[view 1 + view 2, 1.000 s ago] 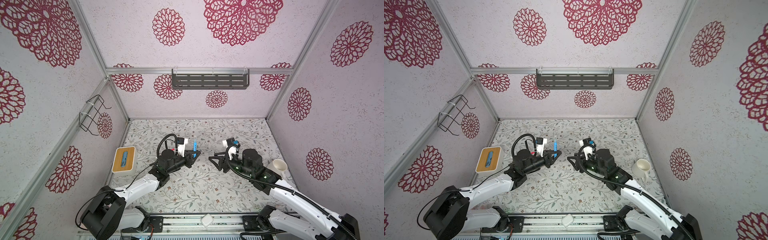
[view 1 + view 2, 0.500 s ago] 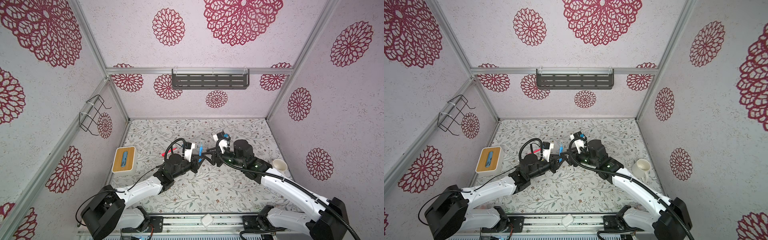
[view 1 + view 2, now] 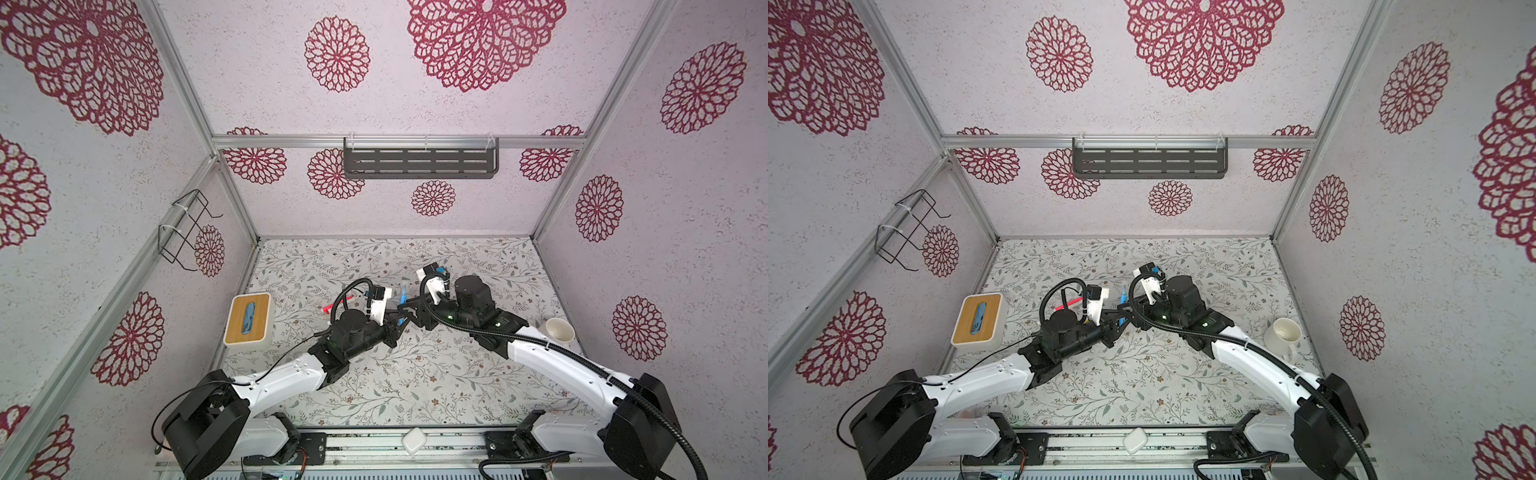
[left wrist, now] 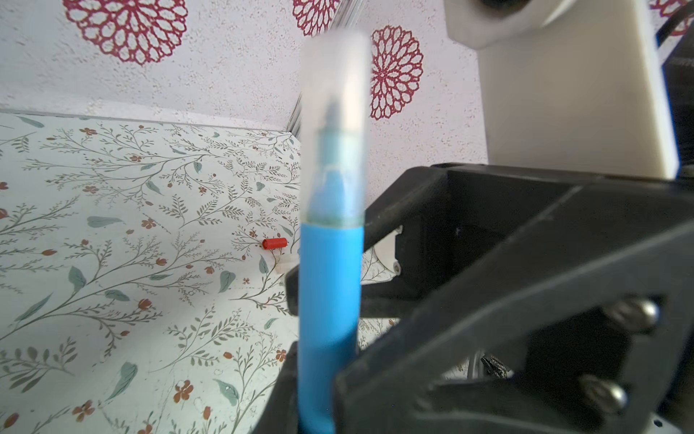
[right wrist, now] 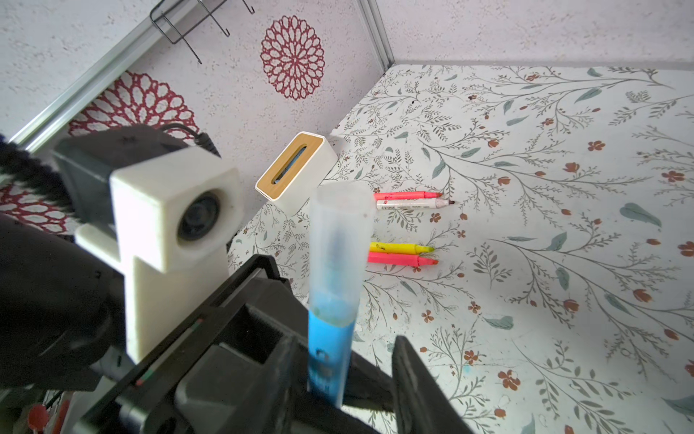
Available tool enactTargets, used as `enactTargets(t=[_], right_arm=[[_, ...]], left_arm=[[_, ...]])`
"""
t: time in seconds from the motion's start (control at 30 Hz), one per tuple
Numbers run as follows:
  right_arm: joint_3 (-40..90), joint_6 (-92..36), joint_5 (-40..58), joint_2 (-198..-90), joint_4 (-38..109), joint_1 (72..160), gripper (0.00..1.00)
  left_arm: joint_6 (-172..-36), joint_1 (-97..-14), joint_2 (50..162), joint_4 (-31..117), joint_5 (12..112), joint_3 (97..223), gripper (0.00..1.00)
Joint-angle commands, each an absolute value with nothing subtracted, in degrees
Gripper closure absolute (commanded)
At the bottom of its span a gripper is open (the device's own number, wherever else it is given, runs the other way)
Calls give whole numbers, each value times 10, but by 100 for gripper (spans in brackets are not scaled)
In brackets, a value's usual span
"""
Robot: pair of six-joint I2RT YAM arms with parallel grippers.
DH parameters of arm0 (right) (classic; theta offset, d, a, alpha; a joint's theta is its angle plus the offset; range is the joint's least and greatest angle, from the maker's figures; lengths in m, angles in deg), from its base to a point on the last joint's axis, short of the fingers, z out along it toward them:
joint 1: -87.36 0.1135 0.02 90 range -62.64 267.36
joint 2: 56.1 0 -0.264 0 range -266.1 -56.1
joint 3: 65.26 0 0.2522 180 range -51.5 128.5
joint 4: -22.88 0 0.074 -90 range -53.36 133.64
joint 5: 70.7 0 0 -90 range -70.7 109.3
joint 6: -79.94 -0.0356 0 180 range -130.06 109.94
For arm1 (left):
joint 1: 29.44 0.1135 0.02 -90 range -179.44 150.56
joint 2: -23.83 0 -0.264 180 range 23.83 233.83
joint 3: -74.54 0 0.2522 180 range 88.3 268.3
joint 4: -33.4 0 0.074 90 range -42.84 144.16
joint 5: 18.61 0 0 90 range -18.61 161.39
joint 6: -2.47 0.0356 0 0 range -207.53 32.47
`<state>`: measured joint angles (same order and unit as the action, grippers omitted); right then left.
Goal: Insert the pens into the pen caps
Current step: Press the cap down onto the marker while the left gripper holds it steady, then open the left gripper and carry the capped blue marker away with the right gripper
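Note:
A blue pen (image 3: 402, 305) (image 3: 1122, 309) stands upright above the table's middle with a translucent pen cap (image 4: 334, 124) (image 5: 338, 244) over its tip. My left gripper (image 4: 319, 390) (image 3: 397, 322) is shut on the pen's lower body (image 4: 328, 300). My right gripper (image 5: 349, 372) (image 3: 409, 309) is open, its jaws either side of the same pen (image 5: 330, 353), with a gap on one side. On the table lie a pink-red pen (image 5: 407, 195), a white pen (image 5: 413, 204), a yellow pen (image 5: 400, 248) and a pink pen (image 5: 400, 259), all uncapped. A red cap (image 4: 275, 243) lies apart.
A white box with a wooden slotted top (image 3: 248, 319) (image 5: 296, 171) stands at the table's left edge. A cream mug (image 3: 559, 330) sits at the right edge. A dark shelf (image 3: 419, 163) hangs on the back wall and a wire rack (image 3: 187, 226) on the left wall.
Both arms have come together at the table's middle. My right gripper has reached the blue pen held by the left, and its jaws have narrowed around it.

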<state>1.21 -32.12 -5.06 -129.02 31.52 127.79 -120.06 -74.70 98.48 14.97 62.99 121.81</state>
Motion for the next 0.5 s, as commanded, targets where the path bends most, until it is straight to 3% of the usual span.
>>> enactTargets(t=[0.0, 0.13, 0.37, 0.4, 0.47], right_arm=[[28, -323, -68, -1296, 291, 1279, 64], [25, -326, -71, -1300, 284, 1278, 81], [24, -327, -74, -1311, 280, 1278, 100], [23, -327, -71, -1313, 279, 1278, 100], [25, -326, -58, -1315, 284, 1276, 100]], left_arm=[[-1193, -753, 990, 132, 629, 1229, 100], [-1193, -754, 996, 123, 628, 1226, 100], [-1192, -754, 1005, 117, 637, 1222, 100], [-1191, -754, 1006, 120, 646, 1222, 95], [-1190, -754, 1010, 135, 662, 1223, 73]])
